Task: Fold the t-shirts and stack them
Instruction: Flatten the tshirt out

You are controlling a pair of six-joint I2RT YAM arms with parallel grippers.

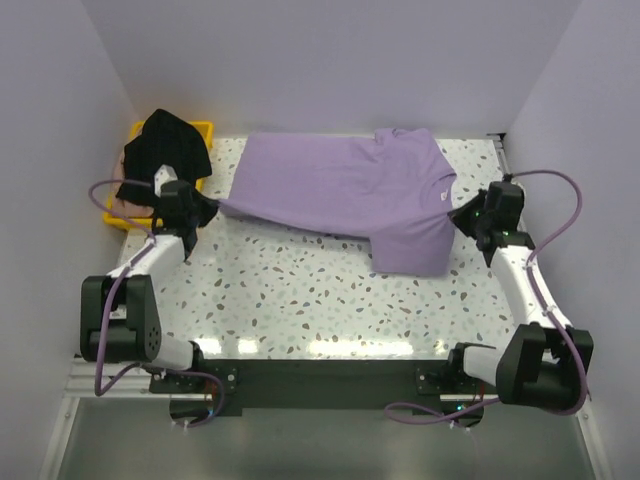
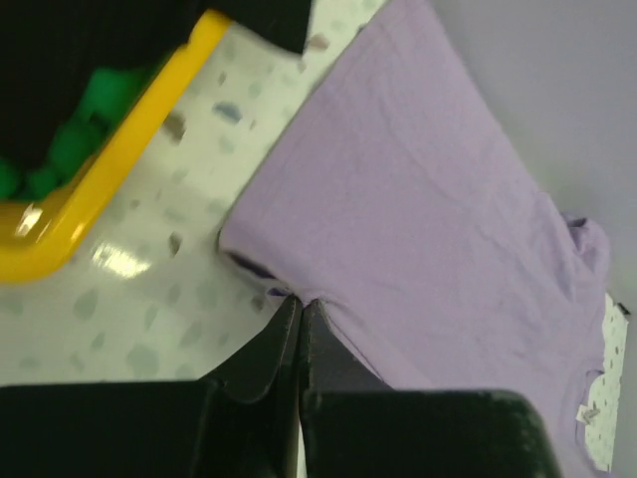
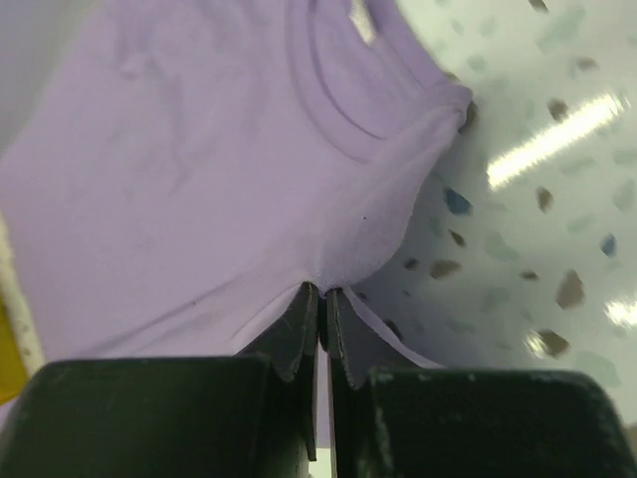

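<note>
The purple shirt (image 1: 340, 190) lay spread across the table (image 1: 300, 290), drawn between the two end effectors. The left end effector (image 1: 213, 208) was clenched on a corner of the shirt's hem, and the cloth widened out ahead of its fingertips. The right end effector (image 1: 455, 215) was clenched on the shirt's edge just beside the collar, with the collar ahead of its fingertips. The black shirt (image 1: 165, 150) was draped over the yellow tray (image 1: 205, 130), just beyond the left end effector on its outer side and well apart from the right one.
</note>
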